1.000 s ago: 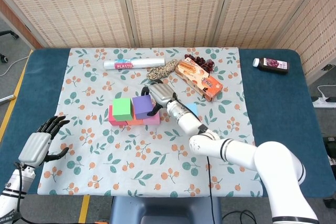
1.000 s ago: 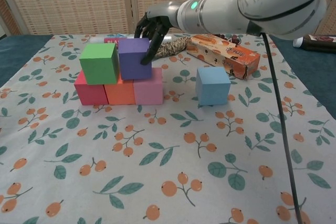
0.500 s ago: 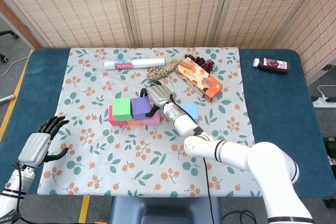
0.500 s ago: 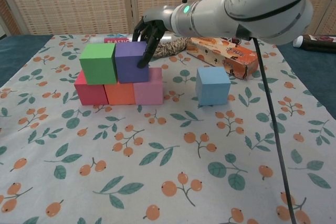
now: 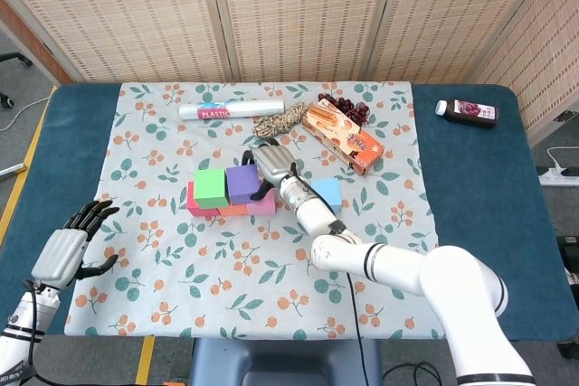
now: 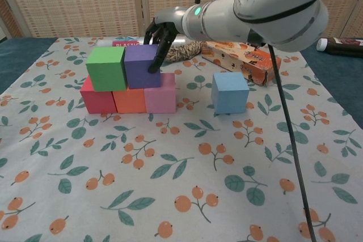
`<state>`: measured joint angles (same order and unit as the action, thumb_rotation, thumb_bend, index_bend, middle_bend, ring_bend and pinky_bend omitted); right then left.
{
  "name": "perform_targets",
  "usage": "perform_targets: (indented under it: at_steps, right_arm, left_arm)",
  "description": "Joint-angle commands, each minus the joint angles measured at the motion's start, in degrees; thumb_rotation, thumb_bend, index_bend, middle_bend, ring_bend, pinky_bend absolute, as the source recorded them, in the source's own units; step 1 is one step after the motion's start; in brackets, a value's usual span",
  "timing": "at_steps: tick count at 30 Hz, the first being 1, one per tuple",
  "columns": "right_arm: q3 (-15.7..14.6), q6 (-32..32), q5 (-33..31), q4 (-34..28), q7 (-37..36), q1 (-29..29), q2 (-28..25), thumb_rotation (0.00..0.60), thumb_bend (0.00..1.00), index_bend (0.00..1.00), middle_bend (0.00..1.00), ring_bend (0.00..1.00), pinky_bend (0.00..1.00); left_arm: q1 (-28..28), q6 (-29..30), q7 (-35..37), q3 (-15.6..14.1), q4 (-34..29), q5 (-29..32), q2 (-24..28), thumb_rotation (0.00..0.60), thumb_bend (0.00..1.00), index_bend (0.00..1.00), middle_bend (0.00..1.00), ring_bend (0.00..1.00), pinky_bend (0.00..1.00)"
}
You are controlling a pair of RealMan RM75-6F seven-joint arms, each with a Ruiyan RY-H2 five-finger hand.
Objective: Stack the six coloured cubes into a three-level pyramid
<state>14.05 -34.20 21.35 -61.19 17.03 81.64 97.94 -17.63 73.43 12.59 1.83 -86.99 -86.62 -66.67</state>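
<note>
I am keeping my right robot hand (image 6: 161, 29) wrapped over the purple cube (image 6: 142, 66), its dark fingers (image 6: 156, 55) lying down the cube's right face and the rest reaching over the top edge from behind, so I am reading it as gripping the cube while I seat it on the second level. That cube is resting across the orange cube (image 6: 130, 100) and the pink cube (image 6: 161, 94), touching the green cube (image 6: 106, 68) beside it, which is sitting over the red cube (image 6: 97, 97) and the orange one. So I am judging the base row of three as done and the second row of two as in place but not yet released; what is left is to let go and bring over the light blue cube (image 6: 230, 92), which is waiting alone on the cloth to the right of the stack, well apart from it, for the top. The cubes are looking like matte, smooth blocks with crisp edges, likely foam or painted wood, and I cannot tell which. My left robot hand (image 5: 71, 246) is idling at the near left edge of the desk (image 5: 470, 178) with its fingers spread and holding nothing. The floral tablecloth (image 6: 187, 185) is lying flat and soft under everything. Behind the stack I am seeing a coil of rope (image 5: 280, 120), a glossy orange snack box (image 5: 343, 137), a roll of plastic wrap (image 5: 223, 111), dark grapes (image 5: 348, 108) and a small bottle (image 5: 467, 111) off on the blue surface.
</note>
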Motion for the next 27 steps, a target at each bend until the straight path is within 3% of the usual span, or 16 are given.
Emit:
perform_targets:
  at_steps: [1,27]
  right_arm:
    - [0.17,-0.08,-0.77,0.12,0.61,0.19,0.24,0.600,0.03,0.44,0.38,0.17,0.00]
    - [1.30,-1.60,-3.96,-0.83,4.53,0.65,0.81,0.600,0.03,0.42,0.38,0.17,0.00]
  left_arm:
    - [0.01,-0.07,0.25,-0.08,0.19,-0.06,-0.05,0.600,0.30,0.13,0.05,0.01,0.14]
    - [0.15,0.05,1.64,-0.34,1.45,-0.43,-0.59,0.600,0.30,0.13,0.05,0.00,0.14]
